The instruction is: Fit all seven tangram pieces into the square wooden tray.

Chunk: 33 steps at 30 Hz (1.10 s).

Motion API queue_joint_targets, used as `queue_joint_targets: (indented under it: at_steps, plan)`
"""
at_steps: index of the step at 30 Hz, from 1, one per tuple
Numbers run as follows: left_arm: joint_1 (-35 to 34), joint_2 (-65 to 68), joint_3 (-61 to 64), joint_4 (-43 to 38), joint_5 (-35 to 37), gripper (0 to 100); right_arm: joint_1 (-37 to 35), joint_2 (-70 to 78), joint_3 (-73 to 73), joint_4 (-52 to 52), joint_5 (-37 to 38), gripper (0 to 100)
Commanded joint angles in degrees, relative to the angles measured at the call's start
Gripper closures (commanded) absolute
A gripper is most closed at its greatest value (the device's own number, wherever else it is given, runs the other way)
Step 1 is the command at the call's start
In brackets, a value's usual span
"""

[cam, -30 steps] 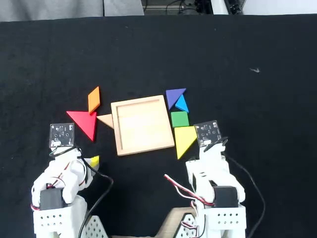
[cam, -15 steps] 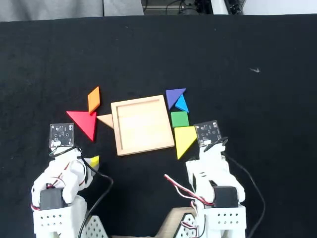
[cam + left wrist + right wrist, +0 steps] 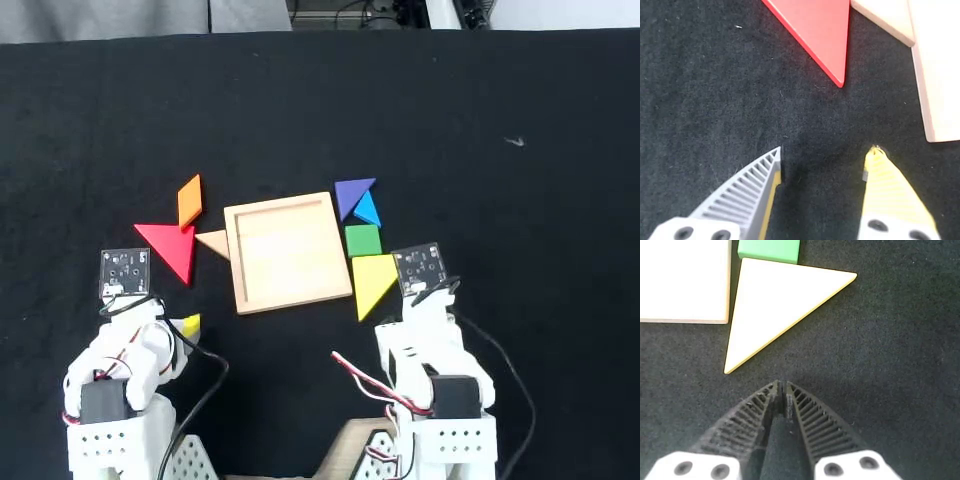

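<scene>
The square wooden tray (image 3: pixel 285 252) lies mid-table with nothing in it. To its left are the red triangle (image 3: pixel 170 246), the orange parallelogram (image 3: pixel 189 201) and a tan triangle (image 3: pixel 214 242). To its right are the purple triangle (image 3: pixel 352 194), blue triangle (image 3: pixel 367 210), green square (image 3: pixel 363 240) and large yellow triangle (image 3: pixel 372 280). My left gripper (image 3: pixel 825 162) hovers open over bare cloth near the red triangle's (image 3: pixel 815 30) tip. My right gripper (image 3: pixel 782 390) is shut and holds nothing, just short of the yellow triangle (image 3: pixel 777 305).
Black cloth covers the table, with wide free room beyond and to the right of the pieces. Both arm bases (image 3: pixel 110 420) (image 3: pixel 445 415) stand at the near edge, with cables between them. The tray's corner (image 3: pixel 940 75) is close to my left gripper.
</scene>
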Motion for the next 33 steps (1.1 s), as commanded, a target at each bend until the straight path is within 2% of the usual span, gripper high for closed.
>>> queue_joint_targets:
  at_steps: [1,16,24,31,33]
  plan:
    - [0.0,-0.6,0.7,0.2,0.6,74,0.8,-2.9,0.1,0.3,-0.2,98.7]
    - [0.0,-0.7,0.7,-0.8,0.6,74,0.6,-2.9,0.1,0.3,-0.3,98.7]
    - [0.0,-0.7,0.7,-18.0,0.6,74,0.6,-2.9,0.1,0.3,-0.3,98.7]
    - [-0.5,-0.7,0.7,-16.4,0.1,73,0.7,-2.9,0.1,0.3,-0.3,98.7]
    - [-0.5,-0.7,0.7,-16.4,-3.3,73,0.6,-2.9,0.1,0.3,-0.3,98.7]
